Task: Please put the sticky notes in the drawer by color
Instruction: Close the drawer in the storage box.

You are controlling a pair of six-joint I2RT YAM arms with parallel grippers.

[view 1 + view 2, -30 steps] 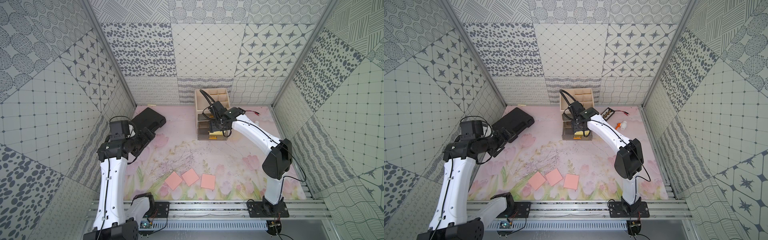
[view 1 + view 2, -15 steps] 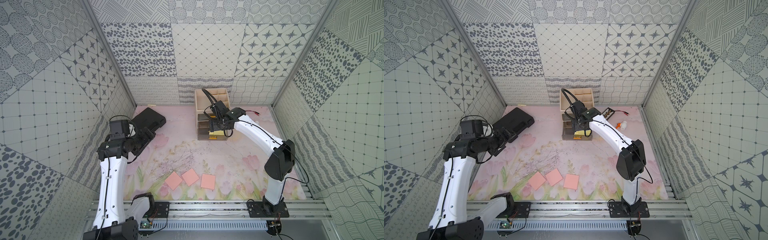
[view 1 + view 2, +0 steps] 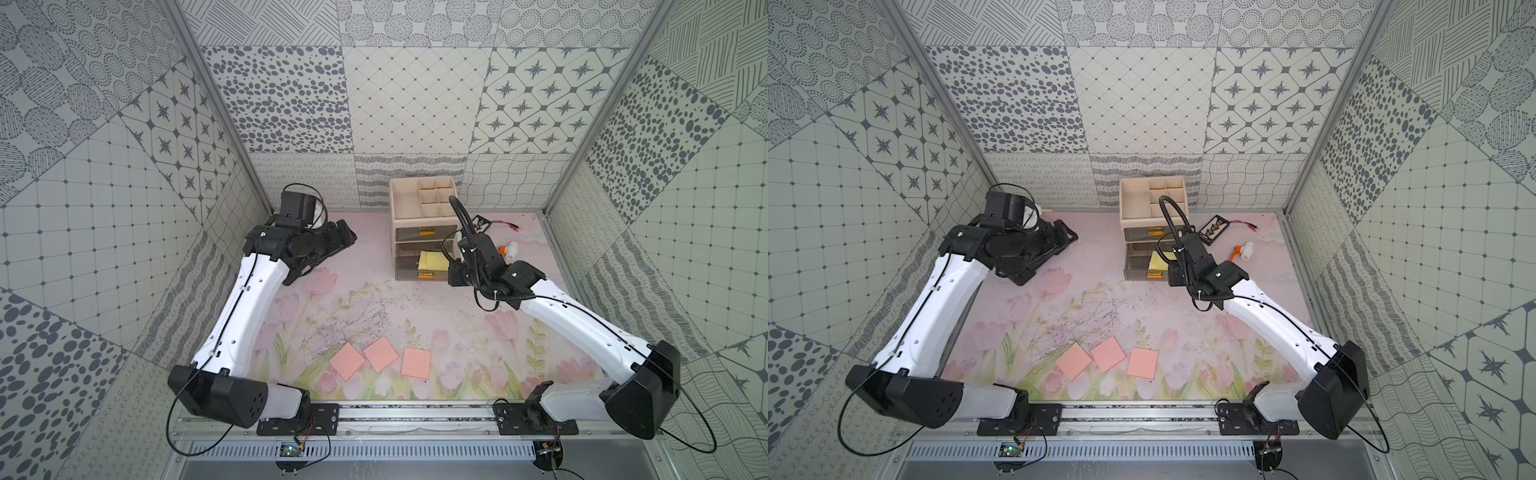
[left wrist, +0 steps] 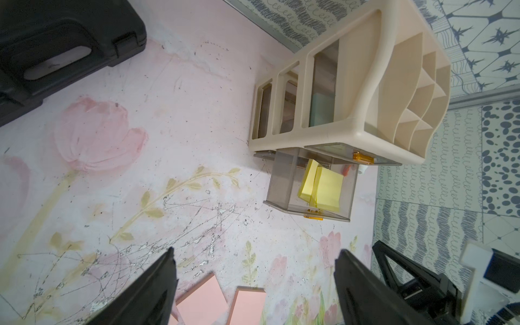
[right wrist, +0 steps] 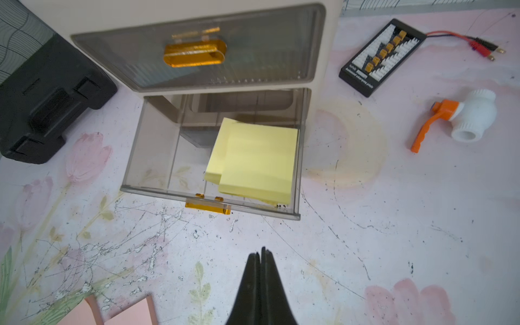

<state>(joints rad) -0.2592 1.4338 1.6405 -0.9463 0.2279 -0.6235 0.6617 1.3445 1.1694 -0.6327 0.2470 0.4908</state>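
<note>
Far left, the left gripper (image 4: 256, 250) hangs above the black case (image 4: 56, 42) with its fingers spread wide and nothing between them.

Near the front edge, in the middle, three pink sticky notes (image 3: 381, 353) lie flat on the mat, side by side and well apart from the drawer chest (image 3: 405, 203) at the far centre. Its top drawer is pushed in. The drawer below it (image 5: 157, 146) is pulled out and holds the yellow sticky notes (image 5: 259, 160), stacked unevenly against its right wall.

Just right of that open drawer and a little nearer, the right gripper (image 5: 261, 259) is pinched fully closed on nothing.

Yellow looks finished, so the step in hand is probably closing this drawer. That calls for the closed tips to press squarely on its front near the gold handle (image 5: 208, 208), so it slides in without skewing. The pink pads come next and need another drawer opened.

Only the left wrist view sees into the chest from the side: a pale blue block (image 4: 322, 109) sits in the top drawer, likely the blue pads, though the smoky plastic makes that uncertain. Only the right wrist view shows the closed fingertips plainly; in both top views the wrist hides them.
</note>
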